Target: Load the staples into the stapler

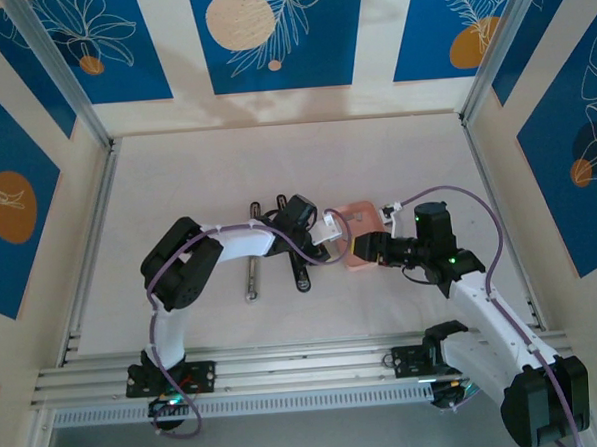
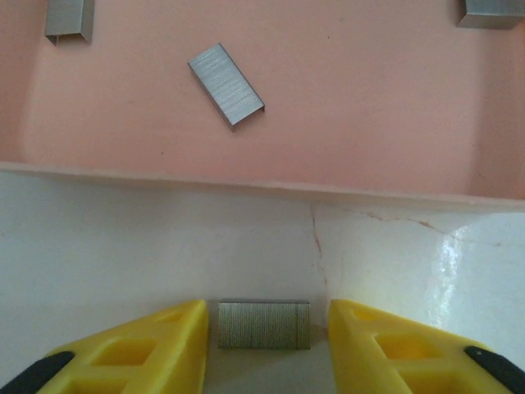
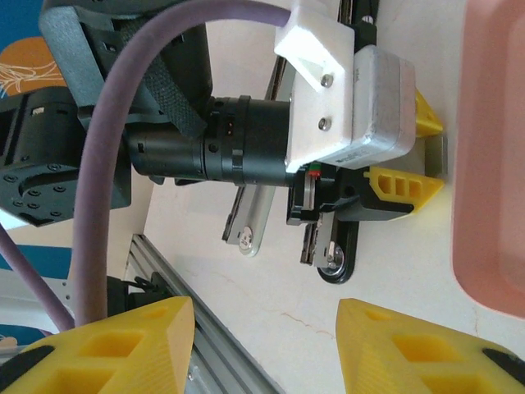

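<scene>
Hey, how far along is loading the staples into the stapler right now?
Done: one staple strip lies on the table outside the pink tray. In hand: the left gripper straddles it, jaws open, not gripping; the right gripper is open and empty. Left: grasp the strip and slide it into the stapler; other strips wait in the tray.

Robot test cell indicated: white tabletop (image 1: 276, 170) is walled by blue leaf-printed panels (image 1: 319, 42); aluminium rail (image 1: 306, 365) is mounted behind both sets of jaws.
</scene>
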